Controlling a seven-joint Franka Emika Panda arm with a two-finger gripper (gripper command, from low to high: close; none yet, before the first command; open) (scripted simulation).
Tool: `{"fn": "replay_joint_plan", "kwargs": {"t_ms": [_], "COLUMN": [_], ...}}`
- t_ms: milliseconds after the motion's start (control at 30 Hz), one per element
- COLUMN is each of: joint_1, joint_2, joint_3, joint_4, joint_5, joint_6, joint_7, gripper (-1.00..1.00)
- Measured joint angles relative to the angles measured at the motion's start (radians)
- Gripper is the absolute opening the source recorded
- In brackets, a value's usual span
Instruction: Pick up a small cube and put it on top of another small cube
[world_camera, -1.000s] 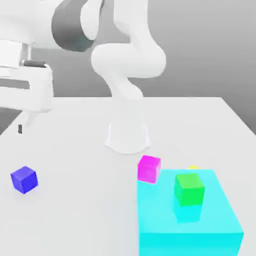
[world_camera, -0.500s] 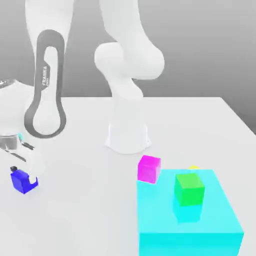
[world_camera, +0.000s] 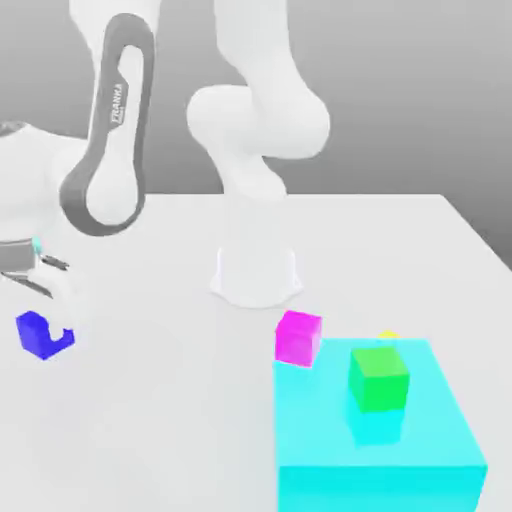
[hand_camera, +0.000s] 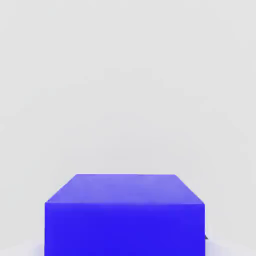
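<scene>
Small cube (world_camera: 36, 334), the deep-blue one, sits at the far edge of the exterior view's left, low over the white table (world_camera: 150, 420), with the gripper (world_camera: 48, 322) down around it: a white finger (world_camera: 66, 335) overlaps the cube's near corner, so the hand is placed astride the cube and not beside it, which suits a pinch from above. Whether the cube rests on the table or is a little off it I cannot tell from this angle, and the fingers seem to be at the cube's sides, though how tightly they bear on it is not plain. Well apart, toward the exterior view's right, a magenta cube (world_camera: 298, 337) stands just beside the back corner of a big cyan block (world_camera: 375, 450), a green cube (world_camera: 378, 378) sits on top of that block, and a sliver of something yellow (world_camera: 388, 335) peeks from behind it. These are probably why the arm (world_camera: 110, 150) reaches so far out sideways from its base (world_camera: 255, 275): the blue piece lies alone, with free room around it. From the hand view, the small cube (hand_camera: 125, 215) is close under the camera and squarely centred, its top face level, which I judge to mean the hand is aligned with it; a dark speck at its lower corner may be a fingertip, too little to say.
</scene>
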Motion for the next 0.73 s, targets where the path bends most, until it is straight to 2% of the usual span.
{"fn": "replay_joint_plan", "kwargs": {"t_ms": [167,467,600,633,733], "joint_1": [0.233,0.473,0.509,0.51,0.51], "joint_2": [-0.101,-0.255,-0.176,-0.152,-0.152], "joint_3": [0.103,0.389,0.452,0.455,0.455], "joint_4": [0.039,0.098,0.077,0.068,0.068], "joint_5": [-0.023,-0.046,-0.068,-0.072,-0.072], "joint_6": [-0.131,-0.344,-0.247,-0.213,-0.213], "joint_7": [0.177,0.463,0.526,0.531,0.531], "gripper": [-1.0,-1.0,-1.0,1.0,1.0]}}
